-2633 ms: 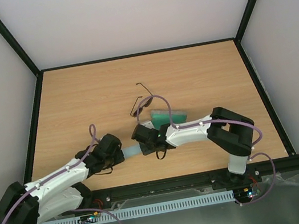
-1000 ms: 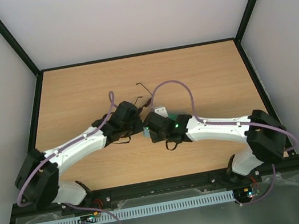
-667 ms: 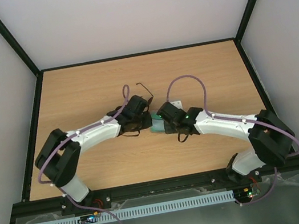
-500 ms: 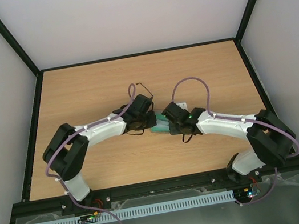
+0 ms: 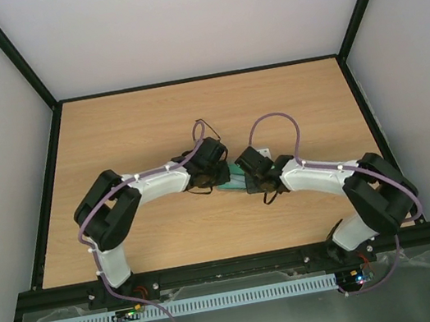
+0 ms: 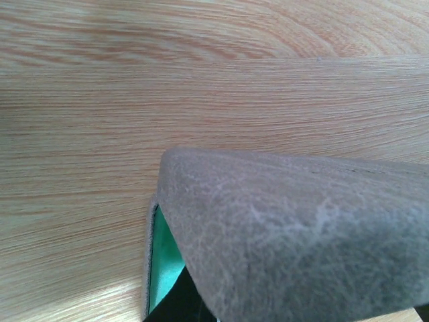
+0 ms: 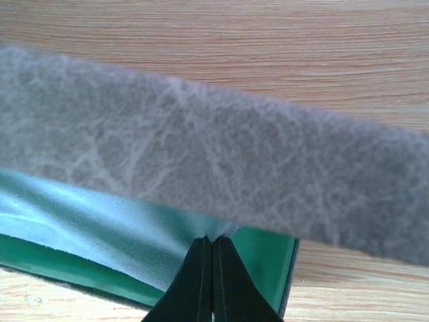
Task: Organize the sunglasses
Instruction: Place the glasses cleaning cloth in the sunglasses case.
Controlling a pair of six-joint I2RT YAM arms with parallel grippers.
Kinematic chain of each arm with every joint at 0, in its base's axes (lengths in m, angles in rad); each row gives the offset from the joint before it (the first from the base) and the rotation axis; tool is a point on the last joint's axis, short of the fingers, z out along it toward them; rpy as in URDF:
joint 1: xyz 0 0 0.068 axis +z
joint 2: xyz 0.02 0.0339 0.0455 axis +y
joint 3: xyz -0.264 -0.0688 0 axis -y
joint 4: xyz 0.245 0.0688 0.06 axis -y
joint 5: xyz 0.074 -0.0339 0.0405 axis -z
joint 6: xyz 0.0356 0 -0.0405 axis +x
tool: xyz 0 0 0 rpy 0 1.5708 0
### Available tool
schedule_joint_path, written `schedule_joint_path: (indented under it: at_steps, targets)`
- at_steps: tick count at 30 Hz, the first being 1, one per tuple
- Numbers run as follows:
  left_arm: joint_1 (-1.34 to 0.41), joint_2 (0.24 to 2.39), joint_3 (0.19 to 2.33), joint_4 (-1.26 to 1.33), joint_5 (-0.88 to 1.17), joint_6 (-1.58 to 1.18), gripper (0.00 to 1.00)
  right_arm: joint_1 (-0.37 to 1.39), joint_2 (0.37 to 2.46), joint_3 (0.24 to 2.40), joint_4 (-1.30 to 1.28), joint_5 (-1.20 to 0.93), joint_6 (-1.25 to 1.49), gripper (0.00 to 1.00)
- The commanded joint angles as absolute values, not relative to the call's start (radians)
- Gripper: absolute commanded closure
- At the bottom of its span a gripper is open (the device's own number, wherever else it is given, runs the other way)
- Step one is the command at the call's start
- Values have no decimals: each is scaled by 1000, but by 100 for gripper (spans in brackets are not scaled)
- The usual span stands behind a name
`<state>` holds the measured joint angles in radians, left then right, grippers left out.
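The sunglasses are almost hidden under my left wrist; only a thin dark temple arm (image 5: 198,125) shows in the top view. The grey case (image 5: 234,178) lies open at mid-table between both grippers. My left gripper (image 5: 218,169) holds the grey lid (image 6: 301,235) raised; one dark finger (image 6: 175,303) shows beneath it beside the green lining (image 6: 163,258). My right gripper (image 7: 213,240) is shut on a corner of the light blue cloth (image 7: 100,221), over the case's green lining (image 7: 265,258) and under the raised lid (image 7: 221,161).
Bare wooden table (image 5: 126,127) lies around the case, bounded by a black frame (image 5: 51,186) and pale walls. Both arms reach in towards the middle, and purple cables (image 5: 271,122) loop above the wrists.
Both arms have reached from the near edge to mid-table. The right gripper carried the cloth into the case, and the left gripper moved to the case by the sunglasses.
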<state>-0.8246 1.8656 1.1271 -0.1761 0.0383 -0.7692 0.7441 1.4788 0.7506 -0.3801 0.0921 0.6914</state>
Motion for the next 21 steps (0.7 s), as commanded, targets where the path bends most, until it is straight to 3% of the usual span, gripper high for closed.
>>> schedule_joint_path:
  at_steps: [1,17,21]
  targets:
    - [-829,1883,1141,-175,14,-758,98,728,1507,741,-353,119,676,99]
    - [-830,1905,1100,-155,14,-761,97,723,1546,750,-333,134,671,99]
    - [-830,1898,1091,-154,11,-762,92,724,1541,749,-336,136,673,97]
